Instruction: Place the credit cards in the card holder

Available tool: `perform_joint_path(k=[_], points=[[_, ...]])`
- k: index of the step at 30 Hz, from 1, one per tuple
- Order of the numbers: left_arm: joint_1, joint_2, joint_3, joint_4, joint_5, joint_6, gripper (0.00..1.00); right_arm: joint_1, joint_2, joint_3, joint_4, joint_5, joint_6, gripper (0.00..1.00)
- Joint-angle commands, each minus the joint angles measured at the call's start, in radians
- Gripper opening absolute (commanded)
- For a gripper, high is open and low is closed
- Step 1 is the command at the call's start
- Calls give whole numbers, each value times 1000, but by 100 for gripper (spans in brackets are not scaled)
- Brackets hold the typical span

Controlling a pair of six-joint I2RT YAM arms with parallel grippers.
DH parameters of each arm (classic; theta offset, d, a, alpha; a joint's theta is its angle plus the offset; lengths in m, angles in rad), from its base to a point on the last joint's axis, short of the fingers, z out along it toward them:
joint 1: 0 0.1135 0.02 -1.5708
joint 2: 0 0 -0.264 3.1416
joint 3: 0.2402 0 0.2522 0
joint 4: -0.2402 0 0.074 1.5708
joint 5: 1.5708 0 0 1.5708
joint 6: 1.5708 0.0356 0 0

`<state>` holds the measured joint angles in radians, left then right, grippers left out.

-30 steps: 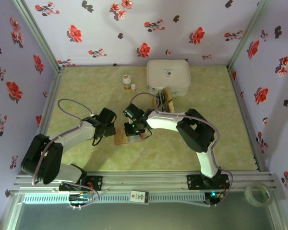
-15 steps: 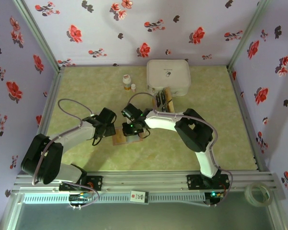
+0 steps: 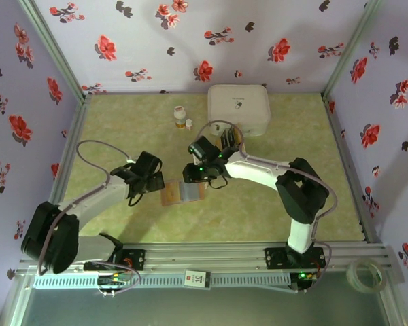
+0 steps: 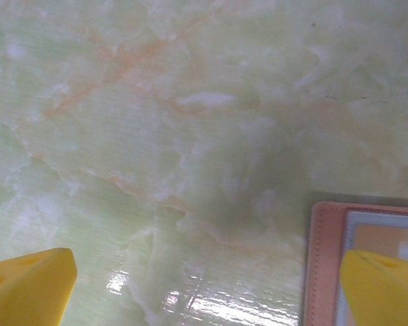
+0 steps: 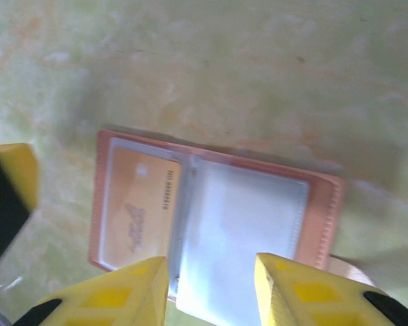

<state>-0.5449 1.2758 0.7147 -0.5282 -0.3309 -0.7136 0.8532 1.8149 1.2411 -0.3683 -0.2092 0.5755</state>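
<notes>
Near the middle of the table (image 3: 272, 204), a little toward its near edge, the card holder (image 3: 183, 192) is lying open with its inner side up. The right gripper (image 3: 198, 173) was hanging directly above it a moment ago. Now it is drawing back toward the far edge, so the holder is showing uncovered in the top view.

In the right wrist view, the right gripper (image 5: 209, 261) is keeping its fingers (image 5: 129, 292) spread, and nothing is sitting between them. A tan-gold card (image 5: 139, 204) is resting inside the left pocket of the card holder (image 5: 211, 217). The right pocket is looking pale and, as far as I can judge, empty.

The left gripper (image 3: 153, 178) is staying at nearly the same place, at the left edge of the holder. Its fingers (image 4: 27, 278) are also spread wide. One of them is lying over the corner of the card holder (image 4: 326, 258), but I cannot tell if it is pressing there.

I am taking this to mean that one card is now delivered and released. The other credit cards (image 3: 235, 140) are waiting just beside the near side of the white box (image 3: 238, 102), so the right arm is probably going to fetch the next one.
</notes>
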Motion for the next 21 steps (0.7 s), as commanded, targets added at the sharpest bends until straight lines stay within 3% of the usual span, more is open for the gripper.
perform_joint_path(k=[1,13,21], points=[[0,-46,1,-8,28,17,100,-17,-51,-42,21,5,-6,39],[-44,-90,-48,77,86,-30,100,-58,-176,-72,-54,43,-69,40],[-82,-46,-48,104,88,-55,100,-60,-112,-46,-46,-4,-76,36]])
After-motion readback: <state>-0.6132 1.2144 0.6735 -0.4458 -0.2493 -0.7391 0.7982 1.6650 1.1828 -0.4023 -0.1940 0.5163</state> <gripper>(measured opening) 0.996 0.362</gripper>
